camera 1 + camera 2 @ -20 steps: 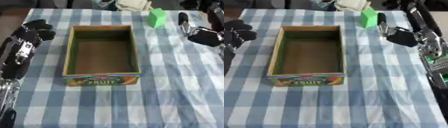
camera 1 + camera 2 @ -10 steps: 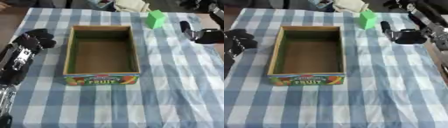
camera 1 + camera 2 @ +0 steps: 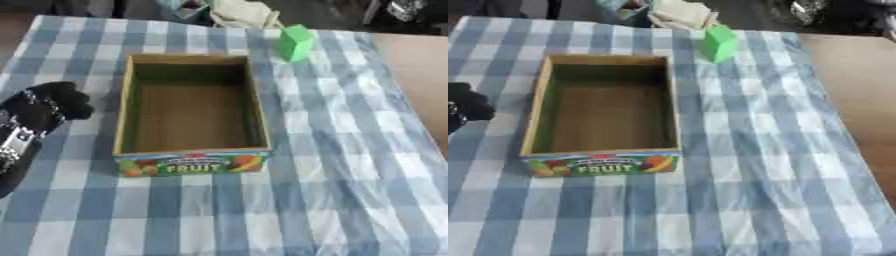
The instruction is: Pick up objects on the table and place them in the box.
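In the left eye view, a blue-and-white checked tablecloth (image 3: 350, 150) covers the table, with bare brown tabletop (image 3: 420, 70) showing at the right edge and dark clutter beyond the far edge. An open cardboard fruit box (image 3: 255, 100) stands on the cloth left of centre, its printed front panel reading "FRUIT" and facing the camera; its brown floor holds nothing. A green block (image 3: 295, 43) stands on the cloth near the far edge, just beyond the box's far right corner and apart from it. A pale crumpled thing (image 3: 241, 11) lies at the far edge, behind the block. The left hand (image 3: 48, 102) is above the cloth at the left side, beside the box's left wall; it is black, and its fingers are mostly open with nothing between them. The green block is well apart from this hand, across the box on the far right.

In the right eye view, the same cloth, box and block appear shifted left. Only a black part of the left hand (image 3: 464, 102) shows at the left edge. Part of the right hand shows at the top right of both views.
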{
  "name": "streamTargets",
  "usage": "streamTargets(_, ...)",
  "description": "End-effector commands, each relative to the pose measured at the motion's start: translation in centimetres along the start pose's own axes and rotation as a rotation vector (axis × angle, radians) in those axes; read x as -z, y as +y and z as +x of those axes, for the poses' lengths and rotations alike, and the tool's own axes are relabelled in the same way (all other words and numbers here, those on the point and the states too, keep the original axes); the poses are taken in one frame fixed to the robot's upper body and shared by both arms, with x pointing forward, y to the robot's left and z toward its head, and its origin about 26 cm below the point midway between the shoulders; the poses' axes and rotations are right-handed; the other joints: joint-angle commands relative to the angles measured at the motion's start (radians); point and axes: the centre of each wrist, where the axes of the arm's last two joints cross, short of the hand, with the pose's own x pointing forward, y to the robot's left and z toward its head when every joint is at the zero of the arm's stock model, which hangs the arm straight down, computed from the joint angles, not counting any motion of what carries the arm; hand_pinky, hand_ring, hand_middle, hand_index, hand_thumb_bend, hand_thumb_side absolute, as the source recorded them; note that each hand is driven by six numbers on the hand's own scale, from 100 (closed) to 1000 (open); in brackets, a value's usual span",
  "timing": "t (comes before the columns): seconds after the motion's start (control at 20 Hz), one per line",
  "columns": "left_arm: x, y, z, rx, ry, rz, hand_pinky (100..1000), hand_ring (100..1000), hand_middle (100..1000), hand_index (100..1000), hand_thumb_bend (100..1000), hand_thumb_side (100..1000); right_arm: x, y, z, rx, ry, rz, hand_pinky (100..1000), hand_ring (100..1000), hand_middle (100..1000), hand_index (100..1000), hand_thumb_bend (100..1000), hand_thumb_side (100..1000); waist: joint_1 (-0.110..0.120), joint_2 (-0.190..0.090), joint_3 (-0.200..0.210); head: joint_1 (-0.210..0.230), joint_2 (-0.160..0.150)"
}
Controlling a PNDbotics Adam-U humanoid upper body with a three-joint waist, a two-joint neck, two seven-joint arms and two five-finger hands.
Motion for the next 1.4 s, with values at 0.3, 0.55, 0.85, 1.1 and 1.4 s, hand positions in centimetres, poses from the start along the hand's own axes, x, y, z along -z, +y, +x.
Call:
streamTargets(0.3, 1.9, -0.5, 1.4, -0.021, -0.063, -0.083, 803, 737, 706, 852, 100, 693, -0.1, -2.2, -3.1, 0.042, 0.238, -0.055, 912, 950, 964, 1000, 100, 736, -0.027, -0.007, 0.082, -0.093, -0.03)
streamTargets(0.55, 2.6, -1.0, 1.8, -0.037, -0.089, -0.128, 799, 732, 702, 852, 100, 698, 0.4, -1.1, -5.0, 0.062, 0.344, -0.109, 902, 940, 950, 1000, 100, 747, -0.032, 0.004, 0.135, -0.149, -0.038)
streamTargets(0.85, 2.9, -1.2, 2.0, -0.042, -0.104, -0.152, 797, 730, 701, 853, 100, 704, -0.1, 1.6, -7.8, 0.067, 0.491, -0.13, 886, 926, 940, 1000, 100, 812, -0.028, 0.017, 0.175, -0.197, -0.048)
streamTargets(1.1, 3.0, -1.4, 2.0, -0.043, -0.107, -0.16, 798, 730, 702, 854, 100, 711, -0.7, 4.3, -9.7, 0.031, 0.557, -0.11, 878, 920, 937, 1000, 100, 817, -0.021, 0.025, 0.191, -0.222, -0.053)
streamTargets(1.4, 3.0, -1.5, 1.9, -0.038, -0.104, -0.171, 799, 729, 703, 856, 100, 723, -1.0, 6.7, -10.7, -0.05, 0.569, -0.072, 895, 930, 950, 1000, 201, 813, -0.016, 0.032, 0.197, -0.235, -0.059)
